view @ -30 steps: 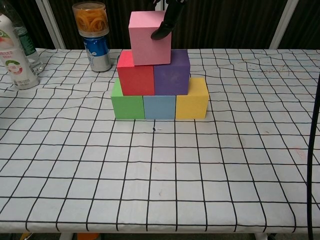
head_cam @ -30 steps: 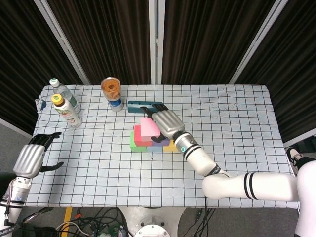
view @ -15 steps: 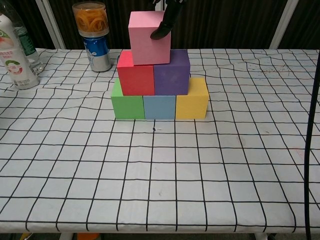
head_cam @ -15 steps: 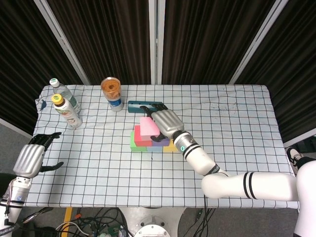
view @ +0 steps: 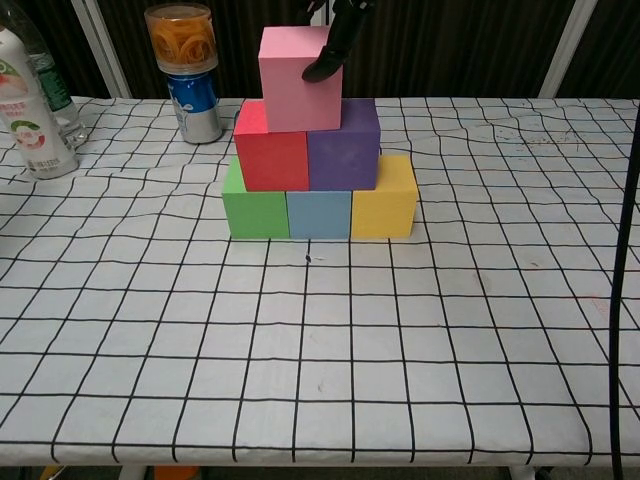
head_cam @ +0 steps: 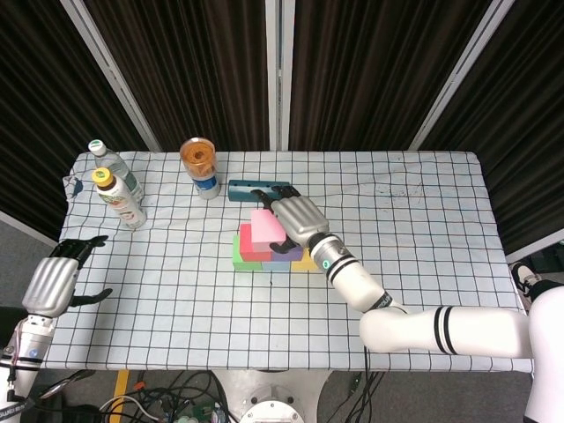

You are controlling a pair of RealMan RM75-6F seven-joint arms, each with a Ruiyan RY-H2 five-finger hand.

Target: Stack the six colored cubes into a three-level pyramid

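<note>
Pink cube [view: 300, 78] set atop red [view: 271, 146] and purple [view: 342, 143], straddling seam for support. Right hand [head_cam: 295, 218] kept on it, fingers [view: 329, 60] pinching sides, release pending. Left hand [head_cam: 55, 282] idle off worktop [view: 320, 330], fingers spread.

A white cloth-covered worktop [head_cam: 423, 229] with a black grid fills mid-frame; dark ribbed wall panels [head_cam: 370, 70] (split by pale metal posts [head_cam: 278, 75]) stand behind, grey floor [head_cam: 22, 238] lower left.
</note>
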